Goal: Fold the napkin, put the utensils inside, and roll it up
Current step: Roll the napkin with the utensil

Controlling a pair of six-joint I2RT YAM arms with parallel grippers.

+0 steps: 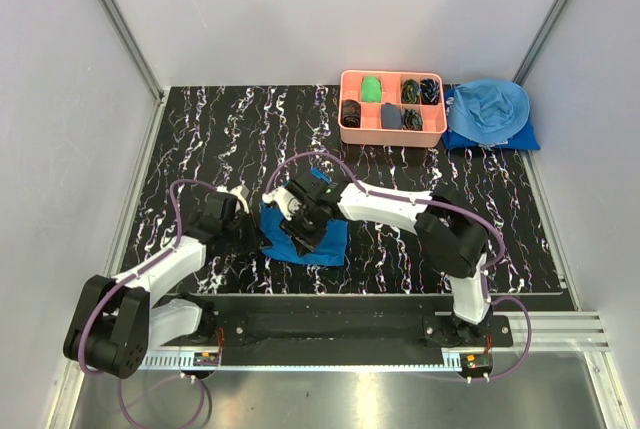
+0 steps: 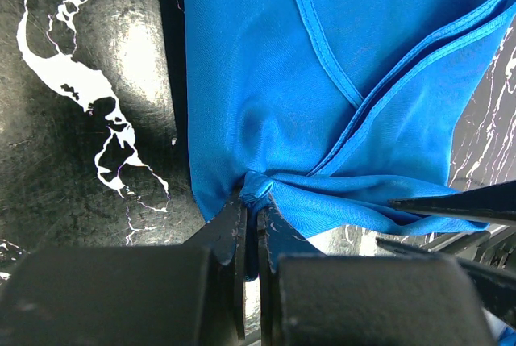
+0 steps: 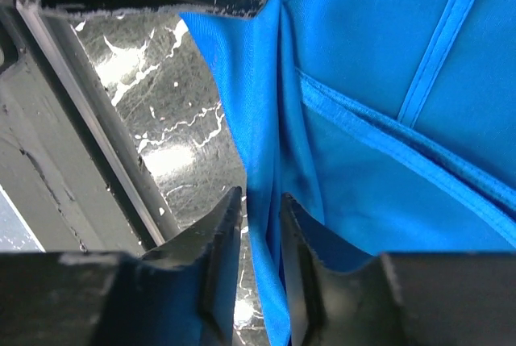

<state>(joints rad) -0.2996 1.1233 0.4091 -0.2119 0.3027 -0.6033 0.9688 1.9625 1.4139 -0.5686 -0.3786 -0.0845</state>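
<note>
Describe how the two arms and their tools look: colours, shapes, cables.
Both the left arm and the right arm have white link shells joined by chunky black joint housings. A purple cable loops loosely along each arm. The left tool and the right tool each have two matte black fingers, flat and tapering to narrow tips.
</note>
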